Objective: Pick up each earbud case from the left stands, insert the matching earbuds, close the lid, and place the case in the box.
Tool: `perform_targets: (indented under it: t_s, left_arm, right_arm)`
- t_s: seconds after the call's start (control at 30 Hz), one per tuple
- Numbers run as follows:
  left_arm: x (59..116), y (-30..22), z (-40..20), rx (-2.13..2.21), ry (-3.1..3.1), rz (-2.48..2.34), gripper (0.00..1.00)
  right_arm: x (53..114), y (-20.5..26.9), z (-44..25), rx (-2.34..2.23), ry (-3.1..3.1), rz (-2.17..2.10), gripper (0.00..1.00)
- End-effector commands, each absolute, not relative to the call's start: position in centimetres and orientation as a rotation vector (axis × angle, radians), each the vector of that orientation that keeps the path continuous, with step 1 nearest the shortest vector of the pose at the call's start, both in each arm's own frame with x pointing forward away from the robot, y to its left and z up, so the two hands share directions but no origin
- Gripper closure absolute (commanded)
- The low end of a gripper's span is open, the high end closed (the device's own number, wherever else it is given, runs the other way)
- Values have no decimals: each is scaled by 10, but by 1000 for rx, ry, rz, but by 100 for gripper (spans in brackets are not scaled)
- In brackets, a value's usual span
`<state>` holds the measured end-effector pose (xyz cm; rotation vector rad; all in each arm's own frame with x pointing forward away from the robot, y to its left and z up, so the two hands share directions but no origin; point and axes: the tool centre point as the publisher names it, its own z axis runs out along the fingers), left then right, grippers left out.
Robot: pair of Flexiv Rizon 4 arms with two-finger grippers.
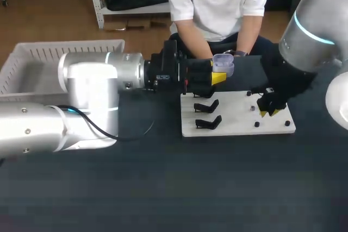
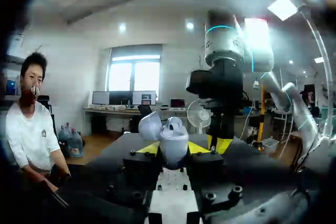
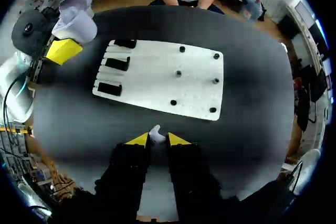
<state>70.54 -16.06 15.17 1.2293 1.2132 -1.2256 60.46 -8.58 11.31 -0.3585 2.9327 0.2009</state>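
Note:
My left gripper (image 1: 217, 77) is shut on a pale lavender earbud case (image 1: 223, 64) and holds it above the back left corner of the white board (image 1: 239, 130). In the left wrist view the case (image 2: 174, 141) sits between the yellow tips with its lid (image 2: 149, 124) swung open. My right gripper (image 1: 270, 111) hangs over the board's right half. In the right wrist view its fingers (image 3: 137, 140) are shut on a small white earbud (image 3: 155, 134). From there the case (image 3: 76, 20) shows at the upper left, off the board's back left corner.
Three black stands (image 1: 207, 106) sit empty in a row on the board's left side. Several small black pegs (image 1: 256, 124) dot its right side. A white slatted basket (image 1: 32, 61) stands at the back left, partly behind my left arm.

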Motion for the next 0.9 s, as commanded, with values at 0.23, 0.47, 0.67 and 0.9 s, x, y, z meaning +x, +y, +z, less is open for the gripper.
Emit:
perform_targets:
  t_s: [0.23, 0.47, 0.67, 0.9]
  left_arm:
    - [703, -161, 151, 1223, 1213, -1218, 100]
    - [703, -161, 151, 1223, 1213, -1218, 100]
    - [703, -161, 151, 1223, 1213, -1218, 100]
    - [703, -161, 151, 1223, 1213, -1218, 100]
  right_arm:
    - [577, -72, 175, -774, 2927, 68, 100]
    - [575, -57, 206, -951, 2874, 29, 100]
    - [585, -41, 229, -1054, 2800, -15, 100]
    - [605, -19, 246, -1080, 2710, -7, 100]
